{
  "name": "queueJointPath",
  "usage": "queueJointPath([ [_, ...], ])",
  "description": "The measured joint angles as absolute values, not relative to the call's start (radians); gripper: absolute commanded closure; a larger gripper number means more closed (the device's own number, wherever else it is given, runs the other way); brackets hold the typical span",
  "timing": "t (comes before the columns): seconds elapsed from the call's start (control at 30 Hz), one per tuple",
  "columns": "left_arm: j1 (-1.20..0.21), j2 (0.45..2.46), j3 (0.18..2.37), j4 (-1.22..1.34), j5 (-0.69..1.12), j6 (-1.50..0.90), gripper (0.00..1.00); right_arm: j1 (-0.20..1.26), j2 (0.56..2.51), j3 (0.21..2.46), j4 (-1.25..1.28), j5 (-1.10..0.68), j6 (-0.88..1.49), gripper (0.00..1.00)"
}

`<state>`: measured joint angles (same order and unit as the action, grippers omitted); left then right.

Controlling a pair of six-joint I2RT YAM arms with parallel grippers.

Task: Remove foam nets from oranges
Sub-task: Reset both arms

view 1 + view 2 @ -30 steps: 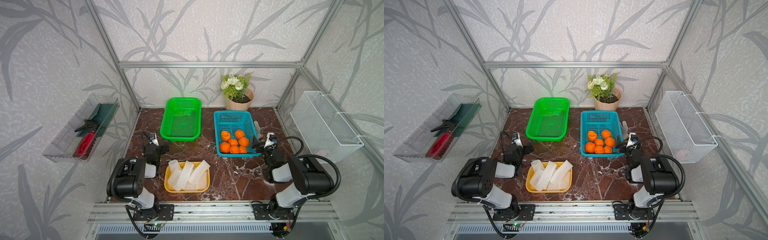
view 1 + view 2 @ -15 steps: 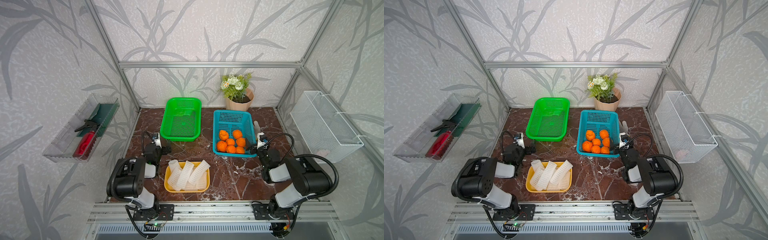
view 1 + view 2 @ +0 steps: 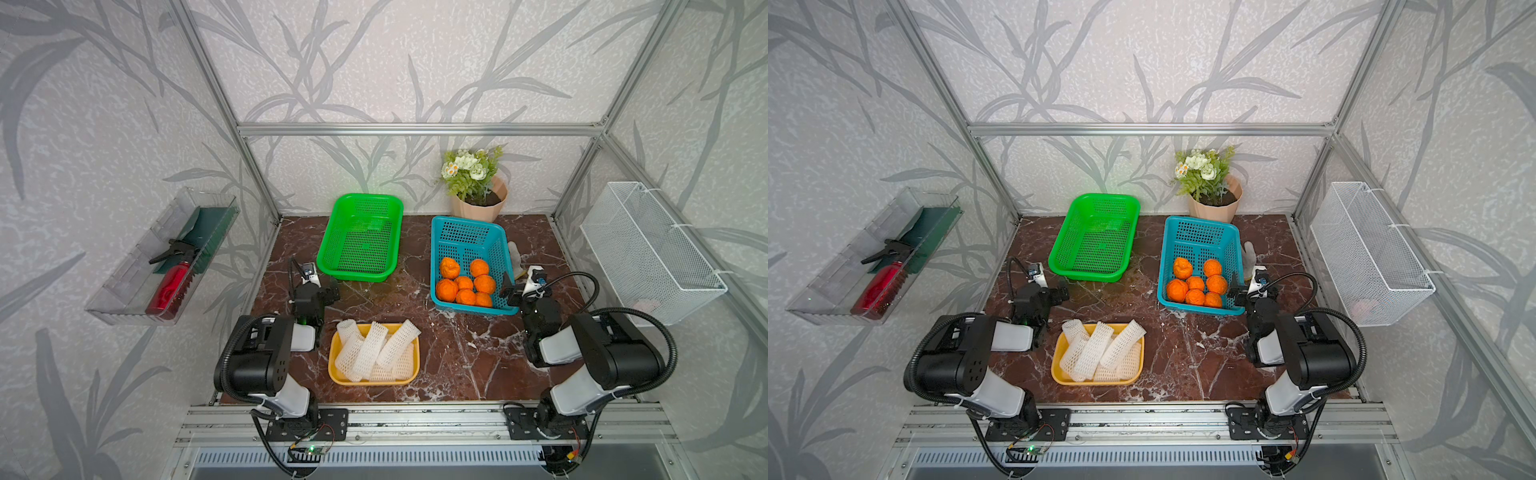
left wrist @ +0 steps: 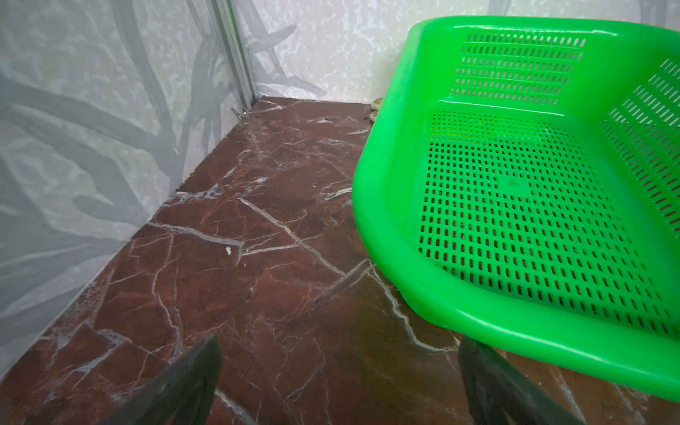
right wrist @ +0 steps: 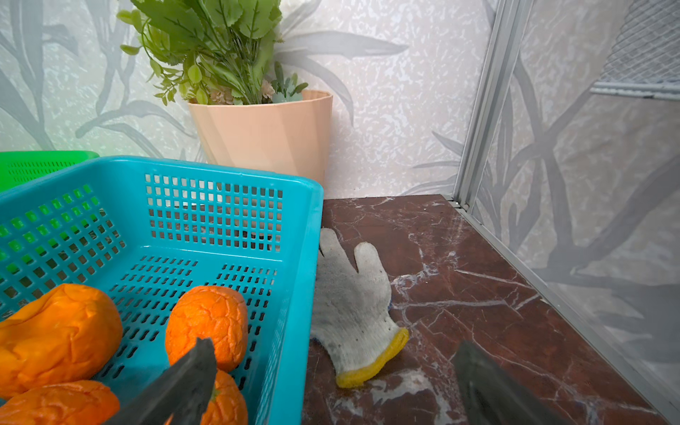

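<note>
The right gripper (image 3: 516, 286) swung to its own left and then came most of the way back. The blue basket (image 3: 469, 239), whose side wall stood between the gripper's spread fingers, slid with it both ways. The oranges (image 3: 463, 283) rode along inside and ended close to where they had started. After the return, the basket looked slightly turned, with its far end turned to the gripper's right.

The left gripper (image 3: 318, 293) crept forward and a touch to its right. That brought the near corner of the green basket (image 3: 361, 199) just ahead of its right finger.
</note>
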<state>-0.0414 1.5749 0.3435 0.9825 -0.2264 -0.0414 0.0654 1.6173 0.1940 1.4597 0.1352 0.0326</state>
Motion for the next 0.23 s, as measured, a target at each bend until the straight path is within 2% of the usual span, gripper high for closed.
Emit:
queueJointPath([
  [0.1, -0.090, 1.585, 0.337, 1.017, -0.313, -0.026, 0.01, 0.065, 1.617, 0.194, 1.460, 0.140, 0.034, 0.01],
  [0.23, -0.069, 1.586, 0.341, 1.005, -0.349, -0.034, 0.01, 0.065, 1.617, 0.194, 1.460, 0.142, 0.035, 0.01],
])
